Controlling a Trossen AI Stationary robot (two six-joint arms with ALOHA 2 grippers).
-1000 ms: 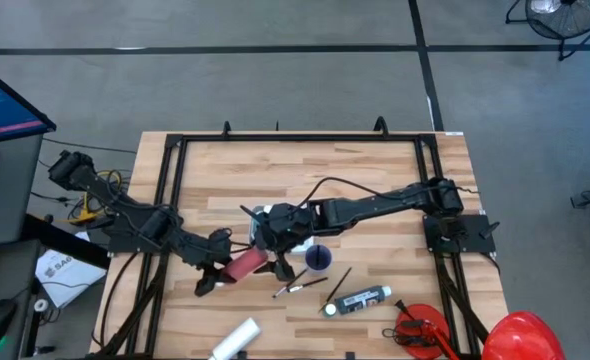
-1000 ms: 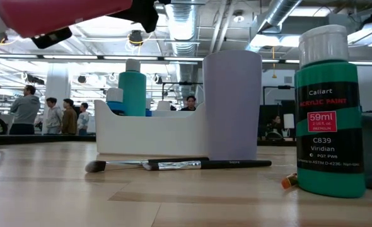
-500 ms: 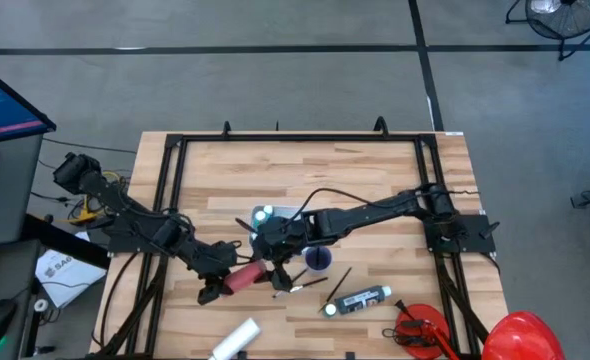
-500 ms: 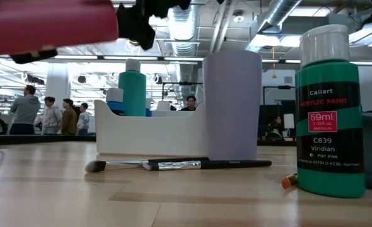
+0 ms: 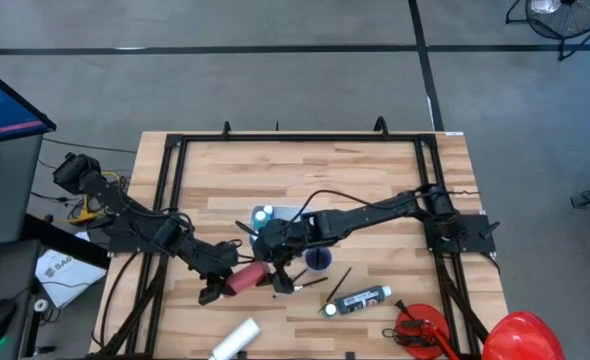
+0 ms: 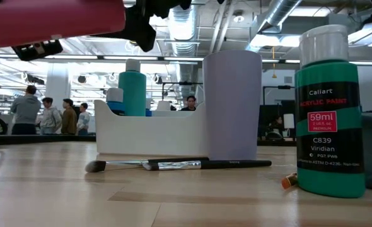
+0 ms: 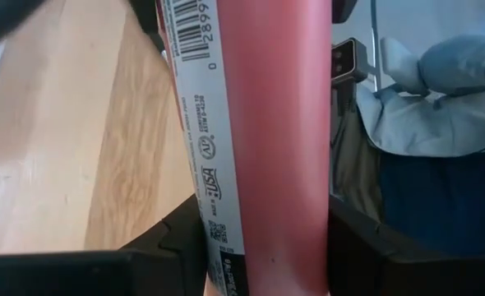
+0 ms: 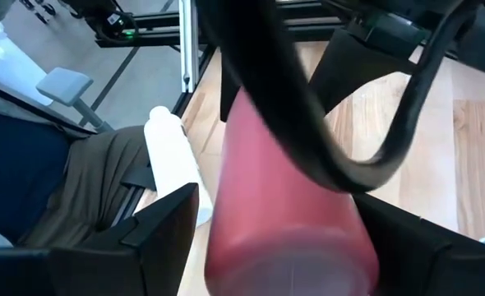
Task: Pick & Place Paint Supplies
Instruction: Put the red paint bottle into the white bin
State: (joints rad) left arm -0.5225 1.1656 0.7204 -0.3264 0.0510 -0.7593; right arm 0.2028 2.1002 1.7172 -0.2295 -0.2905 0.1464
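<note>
A red paint tube (image 5: 245, 276) with a white barcode label hangs level above the table's near middle, and crosses the top left of the low view (image 6: 53, 22). My left gripper (image 5: 225, 276) is shut on its left part and my right gripper (image 5: 273, 268) on its right end. Behind them stands a white organizer (image 5: 267, 216) holding a teal bottle (image 6: 132, 91), with a lavender cup (image 5: 318, 258) beside it. Dark-handled brushes (image 5: 300, 285) and a black tube with a white cap (image 5: 357, 300) lie on the table. A white bottle (image 5: 235, 340) lies at the near edge. My left gripper pinches the red tube's labelled body (image 7: 267, 247) between its two fingers (image 7: 177, 251), slanting down from the table's left, across the tube. The tube is lifted clear. My right gripper has the tube's other end (image 8: 284, 230) between its fingers (image 8: 164, 226), slanting in from the right and far side. A black cable crosses in front of that hold.
A green Viridian paint bottle (image 6: 328, 113) stands close to the low camera, with a brush (image 6: 173, 165) lying before the organizer. A red tool (image 5: 420, 330) and a red dome (image 5: 520, 335) sit at the near right corner. Black frame rails (image 5: 170, 200) border the table.
The red tube has moved toward the table's near edge and gone from tilted to level. Both grippers shifted with it, the right one drawing off the organizer, which now shows with its teal bottle.
</note>
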